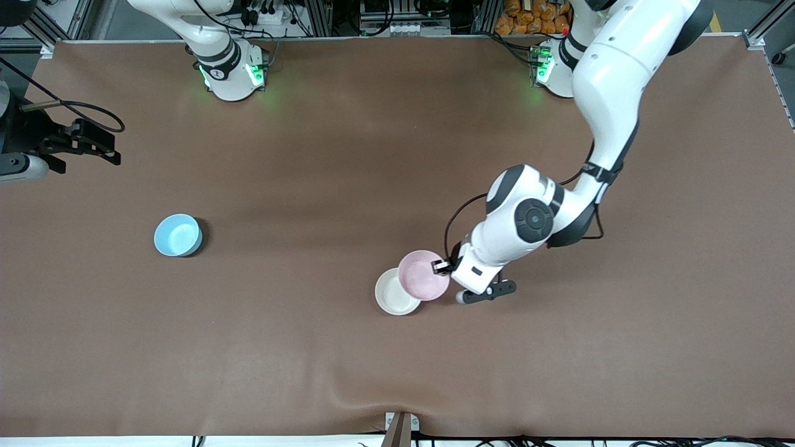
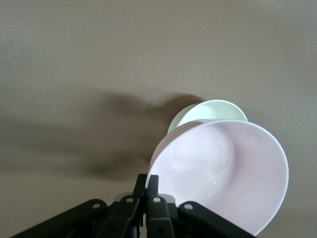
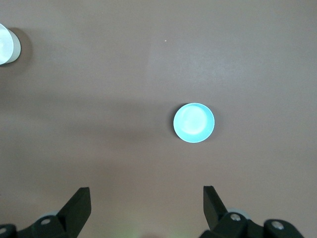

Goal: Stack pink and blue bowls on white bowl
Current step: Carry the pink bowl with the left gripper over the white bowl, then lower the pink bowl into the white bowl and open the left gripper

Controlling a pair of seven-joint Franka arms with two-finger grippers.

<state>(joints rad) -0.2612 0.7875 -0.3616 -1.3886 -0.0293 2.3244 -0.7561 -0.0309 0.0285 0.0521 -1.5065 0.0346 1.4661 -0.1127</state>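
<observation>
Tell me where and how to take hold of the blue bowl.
Pinch the blue bowl by its rim, coming straight down from above. It stands upright and alone on the table, mouth up, so one finger can go inside the wall and one outside. The open right end effector, high above it, seems best placed.

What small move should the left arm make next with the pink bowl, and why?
Probably carry it a bit farther over the white bowl. The left hand pinches the pink bowl by its rim, lifted and only partly overlapping the white one.
</observation>
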